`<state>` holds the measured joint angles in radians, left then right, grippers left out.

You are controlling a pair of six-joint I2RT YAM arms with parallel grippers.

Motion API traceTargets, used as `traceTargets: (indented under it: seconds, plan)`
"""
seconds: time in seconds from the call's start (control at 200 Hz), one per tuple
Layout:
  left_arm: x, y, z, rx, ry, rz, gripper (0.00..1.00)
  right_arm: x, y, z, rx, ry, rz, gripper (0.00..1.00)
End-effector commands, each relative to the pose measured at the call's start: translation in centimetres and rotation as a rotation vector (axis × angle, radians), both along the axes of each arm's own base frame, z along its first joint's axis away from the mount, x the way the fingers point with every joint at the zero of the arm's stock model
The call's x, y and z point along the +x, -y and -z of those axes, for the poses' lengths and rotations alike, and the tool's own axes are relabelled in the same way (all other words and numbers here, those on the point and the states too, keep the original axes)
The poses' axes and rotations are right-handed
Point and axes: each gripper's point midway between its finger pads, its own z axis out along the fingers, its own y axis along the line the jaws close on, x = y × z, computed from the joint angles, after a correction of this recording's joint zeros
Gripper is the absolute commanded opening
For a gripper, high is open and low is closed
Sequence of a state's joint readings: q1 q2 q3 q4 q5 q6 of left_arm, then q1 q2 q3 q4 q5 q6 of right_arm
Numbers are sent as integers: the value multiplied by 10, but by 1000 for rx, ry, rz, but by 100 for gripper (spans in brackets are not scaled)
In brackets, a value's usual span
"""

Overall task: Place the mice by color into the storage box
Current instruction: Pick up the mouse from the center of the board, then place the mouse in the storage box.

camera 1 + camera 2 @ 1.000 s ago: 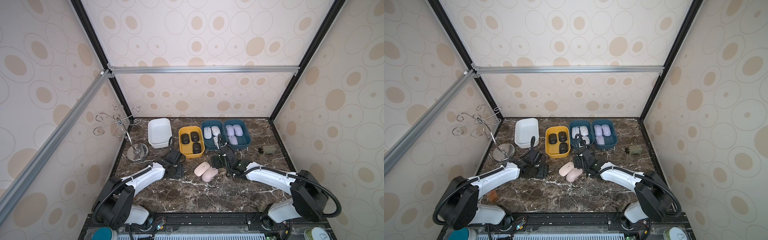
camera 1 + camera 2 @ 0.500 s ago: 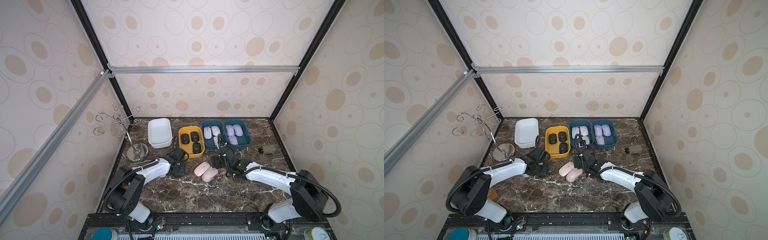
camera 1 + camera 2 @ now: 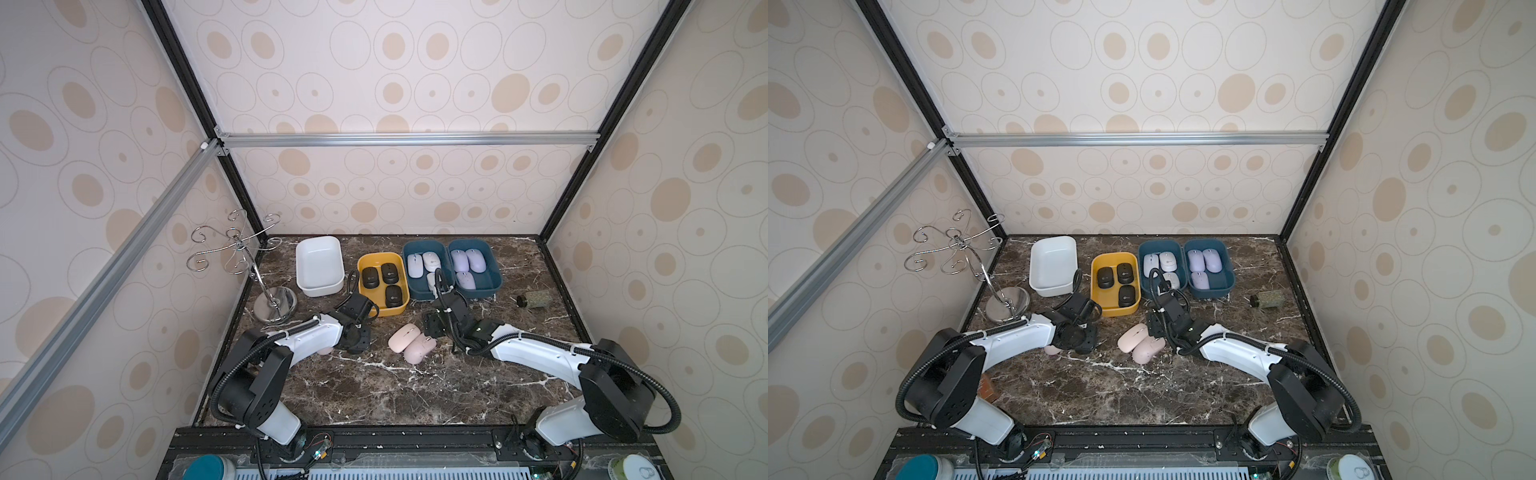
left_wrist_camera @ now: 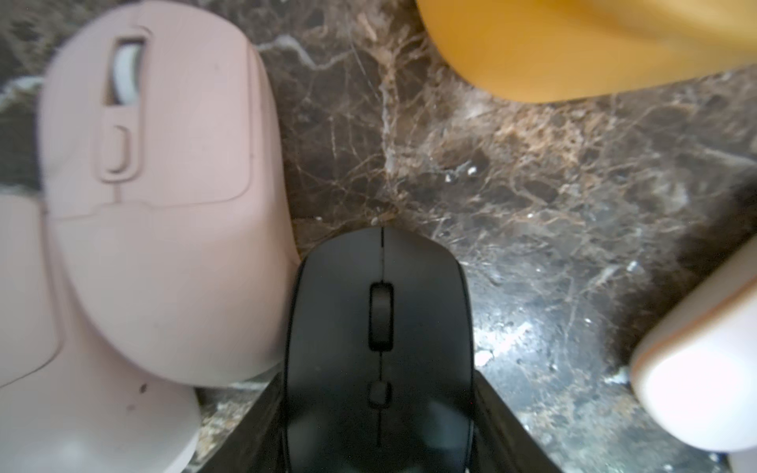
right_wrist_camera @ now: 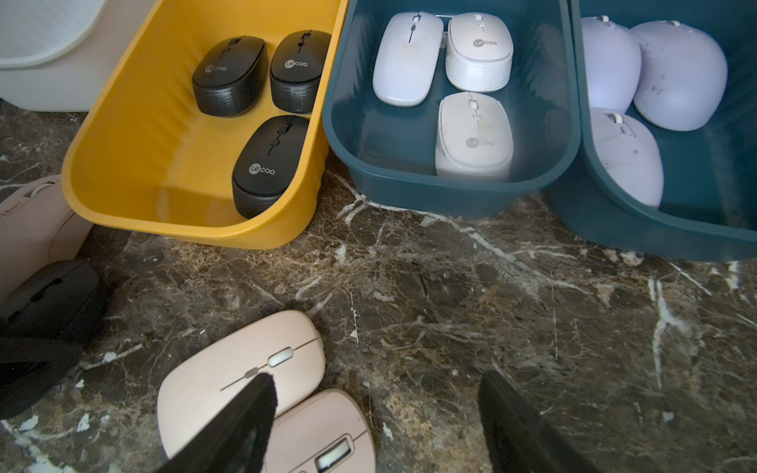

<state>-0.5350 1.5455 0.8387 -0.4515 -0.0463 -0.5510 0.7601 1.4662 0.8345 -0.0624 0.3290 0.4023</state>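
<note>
A black mouse [image 4: 379, 327] lies on the marble with my left gripper [image 4: 379, 381] shut on its sides; from above the left gripper [image 3: 359, 334] hides it. Pale pink mice [image 4: 164, 204] crowd beside it. Two more pink mice [image 3: 403, 336] [image 3: 419, 348] lie mid-table. My right gripper [image 5: 377, 385] hangs open and empty next to them, one finger over a pink mouse [image 5: 241, 381]. The yellow box [image 3: 365, 266] holds three black mice [image 5: 229, 75]. One teal box [image 3: 409, 291] holds three white mice [image 5: 407, 57], the other teal box [image 3: 496, 278] three lavender ones [image 5: 680, 73].
An empty white box [image 3: 320, 286] stands left of the yellow one. A metal hook stand [image 3: 272, 305] rises at the back left. A small green cylinder [image 3: 534, 300] lies at the right. A pink mouse [image 3: 324, 351] peeks out under the left arm.
The left arm has swung slightly to the right while its gripper stayed low by the yellow box, and its jaws have narrowed onto the black mouse. The right arm has stayed put.
</note>
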Motion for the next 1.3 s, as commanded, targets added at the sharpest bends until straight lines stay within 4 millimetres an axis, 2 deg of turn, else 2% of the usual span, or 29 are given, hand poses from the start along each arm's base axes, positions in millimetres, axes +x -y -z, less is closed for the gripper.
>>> traceTargets:
  seconds: [0.0, 0.13, 0.27, 0.365, 0.55, 0.665, 0.71, 0.79, 1.01, 1.296]
  plan:
    - [11, 6, -34, -18, 67, 11, 57, -1, -3, 1, -10, -5, -9, 80]
    - [16, 14, -63, -62, 111, 17, 56, 0, -2, 2, -14, -4, -6, 80]
    - [34, 18, -96, -80, 200, 11, 57, 0, -1, 1, -13, 4, -2, 80]
    - [56, 28, -111, -82, 237, 19, 57, 0, -1, 1, -17, 2, 0, 80]
    - [117, 57, -116, -89, 266, 25, 56, 1, 1, 1, -27, 6, 3, 80]
    - [149, 69, -100, -60, 246, 13, 57, 1, 2, 0, -32, 14, 9, 80]
    - [155, 71, -89, -44, 220, 3, 57, 1, 2, 0, -34, 14, 8, 80]
    - [165, 68, -79, -15, 222, -34, 57, 1, 4, -2, -33, 22, 11, 80]
    - [164, 49, -60, 55, 231, -103, 57, 0, 3, -4, -21, 24, 8, 80]
    - [164, 50, -27, 65, 171, -101, 57, 0, 2, -6, -12, 23, 4, 80]
